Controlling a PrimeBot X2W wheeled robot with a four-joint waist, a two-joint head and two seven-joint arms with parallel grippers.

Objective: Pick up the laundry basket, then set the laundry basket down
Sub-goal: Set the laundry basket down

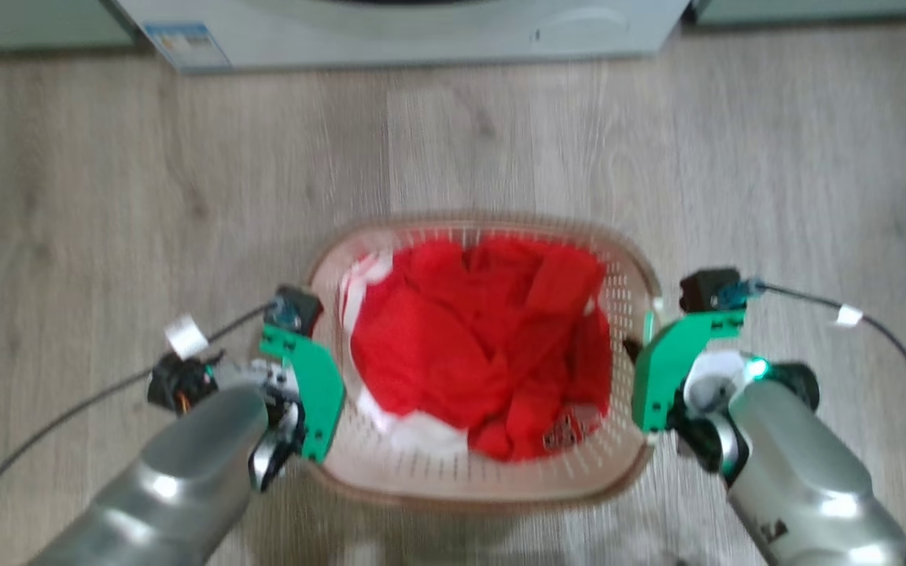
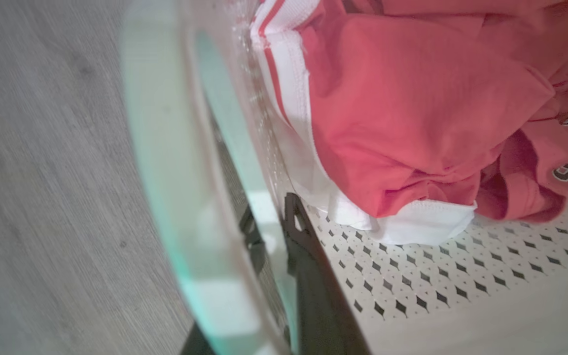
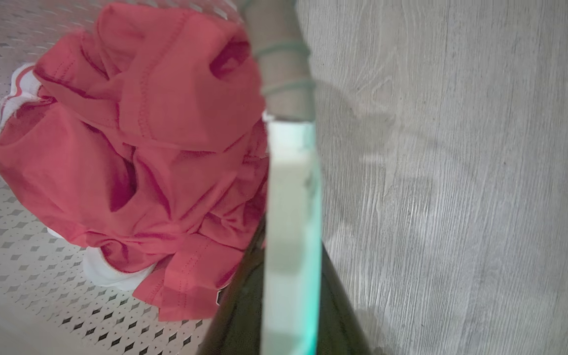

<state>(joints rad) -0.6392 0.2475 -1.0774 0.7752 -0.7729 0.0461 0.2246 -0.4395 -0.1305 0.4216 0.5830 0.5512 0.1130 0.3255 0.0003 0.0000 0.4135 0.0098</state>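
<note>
Laundry basket [image 1: 437, 472] sits centred between the two arms, over the pale wood-grain floor [image 1: 107, 196]. The head view is blurred, so it cannot be told whether the base is touching the floor or just off it.

Left gripper [image 2: 271, 222]: jaws clenched across the basket's left wall, one dark finger [image 2: 308, 276] inside against the perforated plastic and the other outside under the white handle [image 2: 165, 148].

Right gripper [image 3: 291, 236]: same arrangement on the opposite side, jaws grasping the right handle [image 3: 289, 197], which runs straight up between the fingers.

Judgement: the symmetric, opposed grip at the two handles keeps the load level and stops the basket swinging. One arm alone would tip it.

Contents: crumpled red garment [image 1: 484, 338] with white trim, lying loose on the bottom, well below the rim, so unlikely to spill.

Room: front of a white washing machine [image 1: 406, 31] along the far edge of the floor, well apart from the basket.
</note>
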